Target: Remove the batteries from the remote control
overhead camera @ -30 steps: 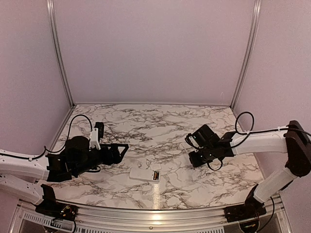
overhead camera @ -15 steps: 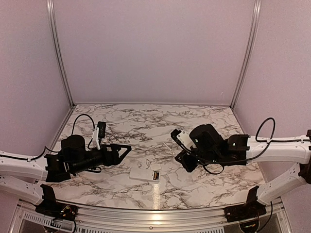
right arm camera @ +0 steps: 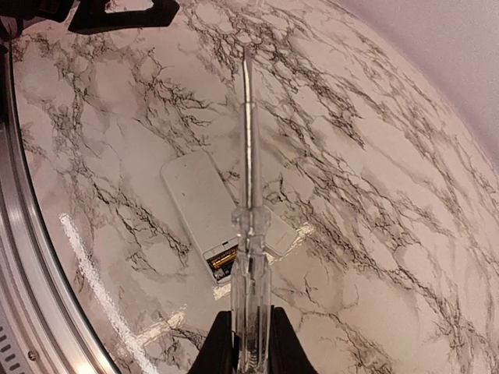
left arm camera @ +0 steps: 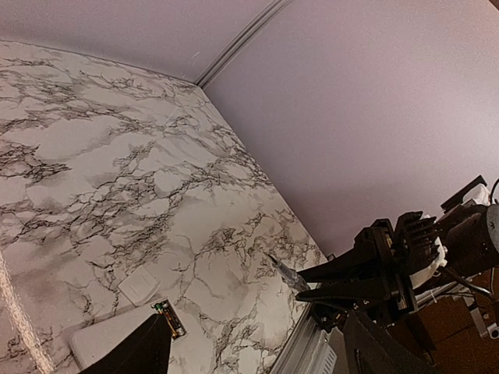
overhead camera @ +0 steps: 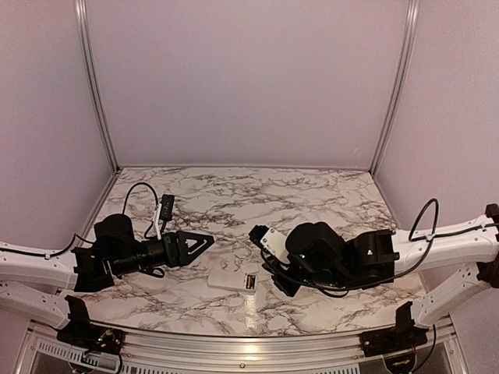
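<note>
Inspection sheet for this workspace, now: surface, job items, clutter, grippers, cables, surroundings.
Surface: marble-pattern table, with a glare streak near the front edge.
Job's things: remote control lies flat with the compartment at one end open. The batteries sit inside it, the gold-orange one showing. The back panel lies loose beside the remote.
Clutter: nothing seen.
Grippers: left gripper is open and empty, left of the remote. Right gripper is shut on a clear pen-like stick.
Cables: black loops on the left arm and right arm.
Surroundings: pale lilac walls, metal corner posts.
</note>
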Action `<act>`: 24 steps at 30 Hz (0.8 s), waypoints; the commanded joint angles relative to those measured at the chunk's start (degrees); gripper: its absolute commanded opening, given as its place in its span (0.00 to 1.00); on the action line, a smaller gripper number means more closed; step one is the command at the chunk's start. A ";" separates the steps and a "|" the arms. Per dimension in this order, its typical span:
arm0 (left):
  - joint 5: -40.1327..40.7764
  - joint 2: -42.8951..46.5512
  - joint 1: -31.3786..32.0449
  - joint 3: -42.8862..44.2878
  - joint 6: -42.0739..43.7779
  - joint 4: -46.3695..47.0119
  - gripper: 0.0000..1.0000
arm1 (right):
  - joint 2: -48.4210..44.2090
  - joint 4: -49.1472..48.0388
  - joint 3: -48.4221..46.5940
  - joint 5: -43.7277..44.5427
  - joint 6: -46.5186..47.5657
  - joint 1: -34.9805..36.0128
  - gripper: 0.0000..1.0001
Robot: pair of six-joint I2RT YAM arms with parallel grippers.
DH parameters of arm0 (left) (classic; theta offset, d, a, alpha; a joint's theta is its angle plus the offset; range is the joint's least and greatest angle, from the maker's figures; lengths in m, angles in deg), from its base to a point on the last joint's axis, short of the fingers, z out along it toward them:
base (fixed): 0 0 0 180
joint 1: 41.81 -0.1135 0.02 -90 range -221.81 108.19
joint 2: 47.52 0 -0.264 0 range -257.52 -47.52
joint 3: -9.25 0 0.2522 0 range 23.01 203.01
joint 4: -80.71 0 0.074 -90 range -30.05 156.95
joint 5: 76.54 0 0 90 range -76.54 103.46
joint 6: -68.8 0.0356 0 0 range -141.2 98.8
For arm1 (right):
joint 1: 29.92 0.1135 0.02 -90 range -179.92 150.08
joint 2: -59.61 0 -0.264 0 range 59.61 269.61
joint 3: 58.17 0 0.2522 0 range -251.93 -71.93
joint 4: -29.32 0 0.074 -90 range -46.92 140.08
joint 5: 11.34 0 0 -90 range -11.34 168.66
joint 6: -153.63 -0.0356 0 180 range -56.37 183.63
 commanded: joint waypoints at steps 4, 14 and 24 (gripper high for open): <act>-4.97 -3.45 -0.57 0.99 -1.39 3.75 0.75 | 1.95 -1.61 -3.11 5.47 1.80 2.42 0.00; -6.68 -6.10 -0.74 1.34 -2.69 6.02 0.71 | 5.99 -2.32 -5.04 10.41 3.65 5.91 0.00; -9.28 -10.20 -1.18 1.27 -5.26 10.17 0.59 | 10.96 -2.69 -8.23 13.20 4.98 8.03 0.00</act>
